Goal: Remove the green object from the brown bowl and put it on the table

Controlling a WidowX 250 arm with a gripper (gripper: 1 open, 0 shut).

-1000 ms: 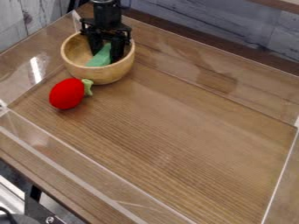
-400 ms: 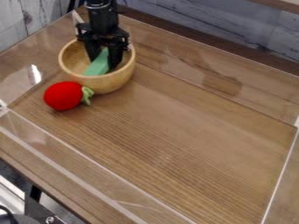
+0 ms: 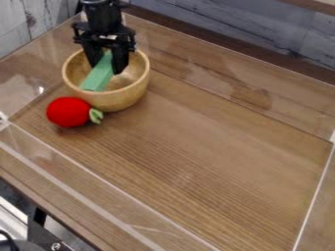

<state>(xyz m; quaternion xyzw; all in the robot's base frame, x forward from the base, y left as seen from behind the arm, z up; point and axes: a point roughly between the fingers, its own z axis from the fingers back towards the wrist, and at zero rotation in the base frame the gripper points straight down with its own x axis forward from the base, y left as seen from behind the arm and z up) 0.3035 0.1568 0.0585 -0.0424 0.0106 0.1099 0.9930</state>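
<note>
I have the end effector clenched around the green object, its lower end tilted down inside the brown bowl, and if it snags the rim the bowl could tip toward the strawberry.

The arm is matte black throughout, ending in a black end effector with 2 slim fingers (details blurred).

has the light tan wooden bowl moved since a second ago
Yes. The light tan wooden bowl has slid slightly left and toward the front, judged against the wood-grain table.
</note>
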